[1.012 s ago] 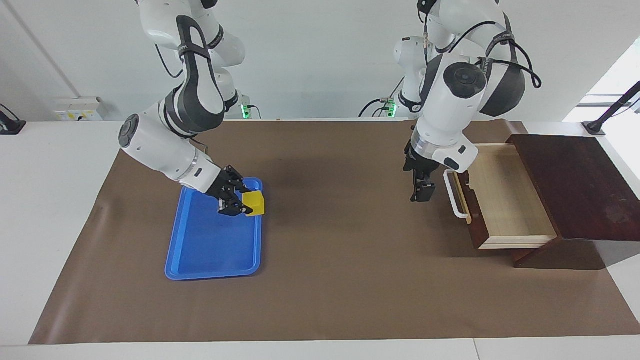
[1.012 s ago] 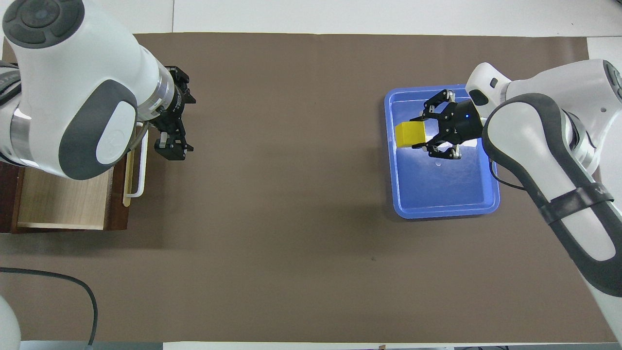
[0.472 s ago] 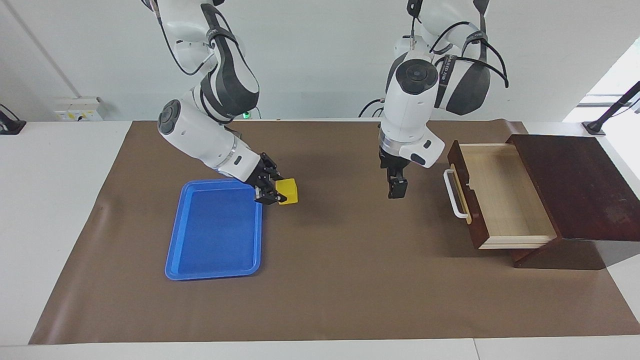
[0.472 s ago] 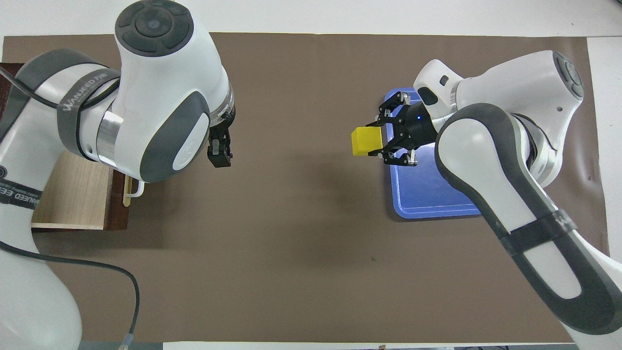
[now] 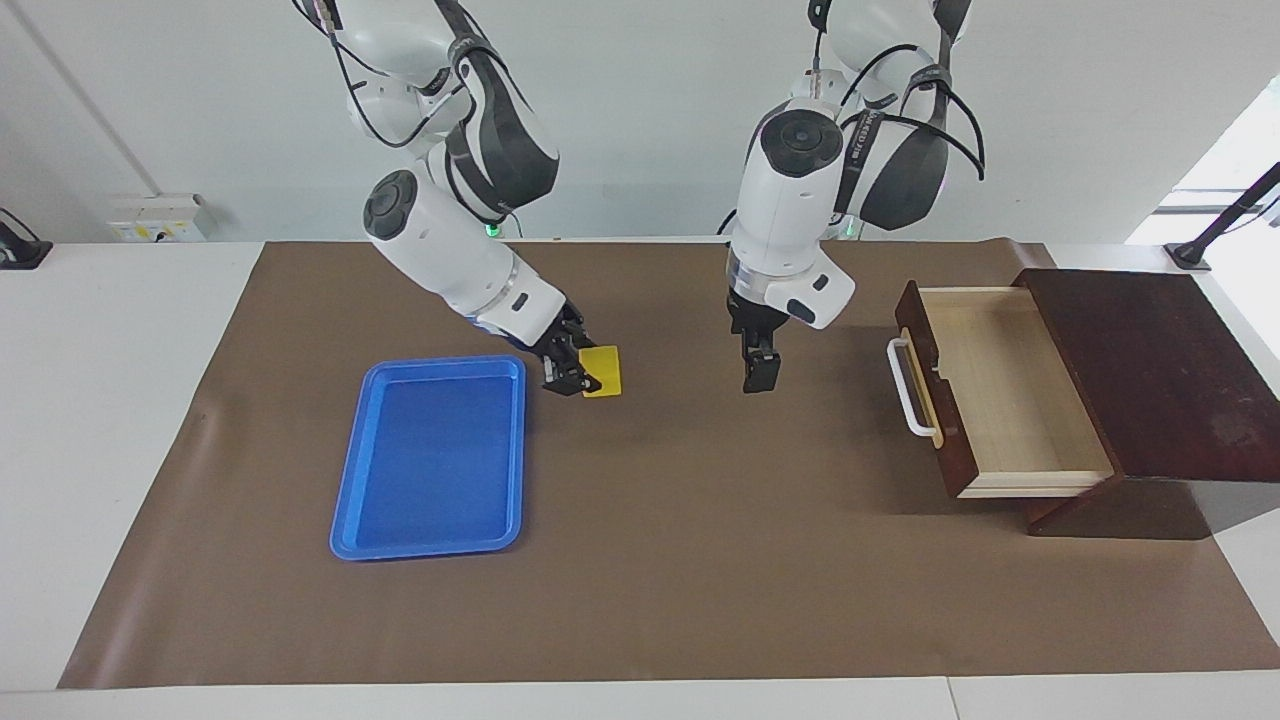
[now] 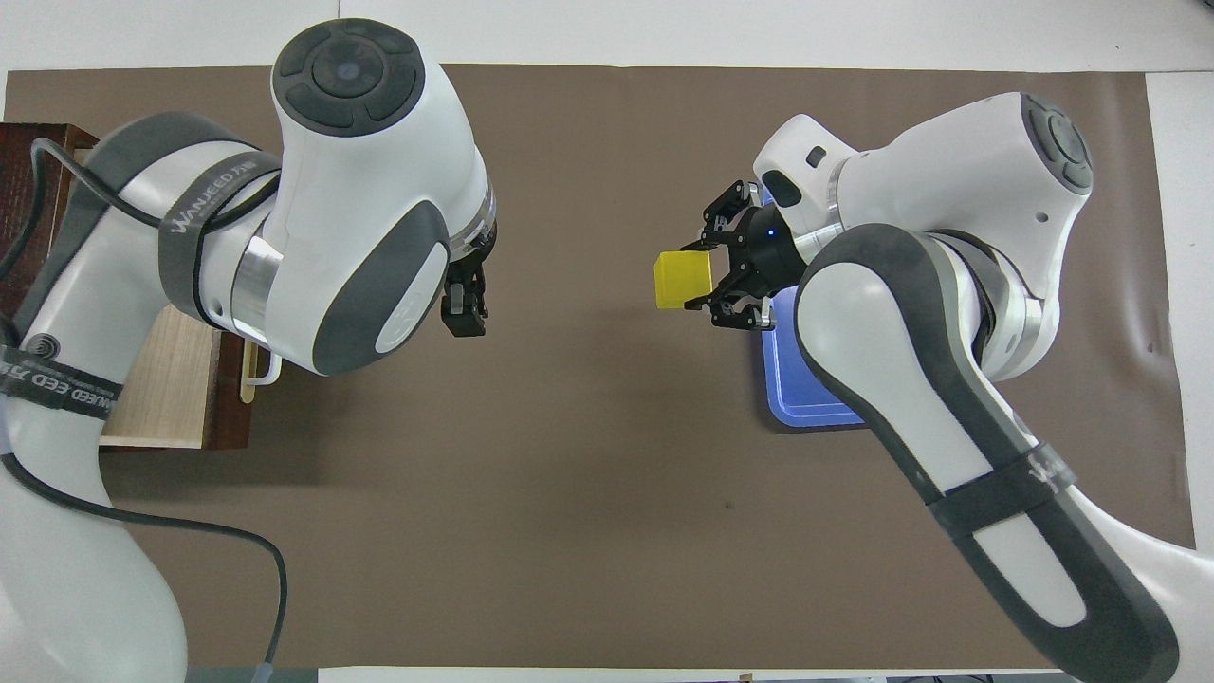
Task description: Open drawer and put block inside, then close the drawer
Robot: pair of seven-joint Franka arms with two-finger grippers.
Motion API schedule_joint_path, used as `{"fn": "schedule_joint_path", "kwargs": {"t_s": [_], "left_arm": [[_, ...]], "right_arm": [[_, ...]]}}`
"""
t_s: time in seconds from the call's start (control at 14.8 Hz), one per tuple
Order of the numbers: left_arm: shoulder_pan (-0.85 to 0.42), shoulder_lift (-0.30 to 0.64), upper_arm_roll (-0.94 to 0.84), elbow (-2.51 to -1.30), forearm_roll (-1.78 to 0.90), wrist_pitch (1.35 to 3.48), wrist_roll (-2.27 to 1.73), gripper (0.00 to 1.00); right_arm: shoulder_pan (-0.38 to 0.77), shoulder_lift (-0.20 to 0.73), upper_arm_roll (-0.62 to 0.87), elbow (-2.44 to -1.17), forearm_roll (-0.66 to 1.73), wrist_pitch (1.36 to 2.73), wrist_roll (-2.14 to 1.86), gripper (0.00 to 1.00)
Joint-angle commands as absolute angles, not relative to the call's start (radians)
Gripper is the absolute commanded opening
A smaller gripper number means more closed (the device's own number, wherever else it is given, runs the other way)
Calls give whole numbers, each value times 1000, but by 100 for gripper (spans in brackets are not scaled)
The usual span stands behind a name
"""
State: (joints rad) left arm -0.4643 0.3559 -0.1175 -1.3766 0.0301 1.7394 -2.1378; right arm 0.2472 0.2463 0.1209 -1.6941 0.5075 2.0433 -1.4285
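Drawer [image 5: 1010, 400] pulled open, pale inside bare, blue tray [image 5: 430, 460] bare

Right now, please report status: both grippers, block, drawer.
Right gripper shut on yellow block, over the mat. Left gripper open, empty. Drawer open. Path clear.

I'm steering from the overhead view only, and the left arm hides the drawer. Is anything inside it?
Observer: No. The drawer is pulled out and its pale interior is bare.
Operator: Is the block resting on the mat?
Observer: No. The right gripper holds it in the air over the mat, beside the blue tray.
Operator: Anything in that tray?
Observer: Nothing; its whole floor shows bare.
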Motion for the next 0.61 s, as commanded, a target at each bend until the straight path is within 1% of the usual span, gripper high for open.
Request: {"fn": "schedule_joint_path", "kwargs": {"t_s": [0.0, 0.27, 0.54], "left_arm": [[-506, 333, -97, -1417, 8, 1785, -2184, 100], [-508, 327, -100, -1440, -9, 1836, -2187, 100], [-532, 310, -101, -1473, -17, 1844, -2187, 100]], "right_arm": [[291, 276, 120, -1638, 468, 2042, -1329, 0], [345, 293, 120, -1594, 426, 2043, -1209, 0], [350, 295, 120, -1588, 422, 2043, -1195, 0]]}}
